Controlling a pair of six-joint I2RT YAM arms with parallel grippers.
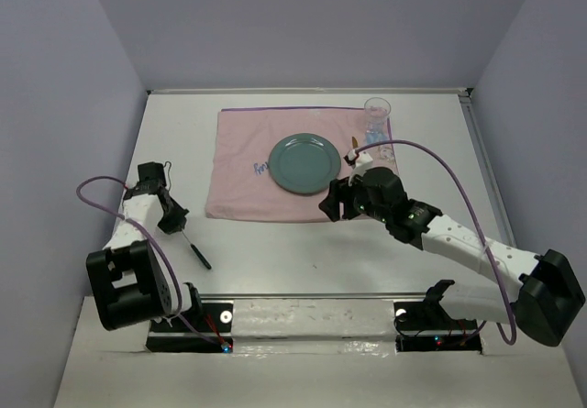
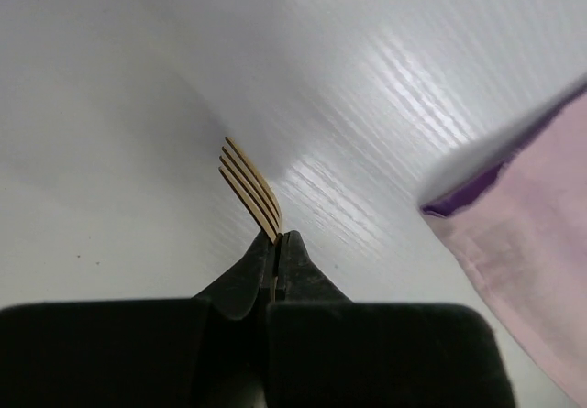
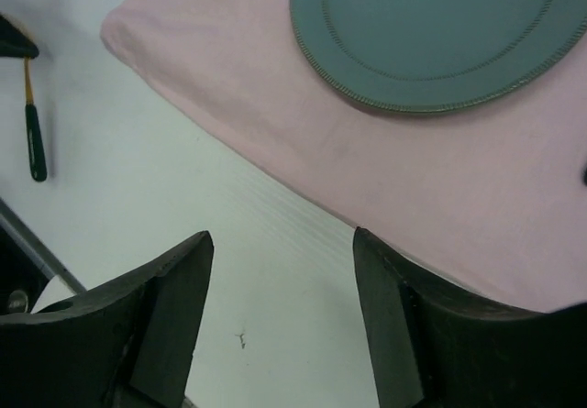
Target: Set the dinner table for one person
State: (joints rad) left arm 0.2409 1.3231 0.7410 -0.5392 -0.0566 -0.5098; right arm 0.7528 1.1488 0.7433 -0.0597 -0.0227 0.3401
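Note:
The white dinner table (image 1: 275,252) carries a pink cloth (image 1: 240,179) with a teal plate (image 1: 304,162) on it. My left gripper (image 1: 177,222) is left of the cloth, shut on a fork. The fork's black handle (image 1: 198,253) points toward the near edge. In the left wrist view the gold tines (image 2: 249,186) stick out past the shut gripper (image 2: 278,238), just above the table. My right gripper (image 1: 335,202) is open and empty over the cloth's near edge, below the plate. The right wrist view shows the gripper (image 3: 280,252), the plate (image 3: 440,32) and the fork (image 3: 33,142).
A clear glass (image 1: 377,119) stands at the cloth's far right corner. A small brown-tipped utensil (image 1: 356,140) lies right of the plate, partly hidden by my right arm. Grey walls close in the table on three sides. The cloth's corner (image 2: 532,234) lies right of the fork.

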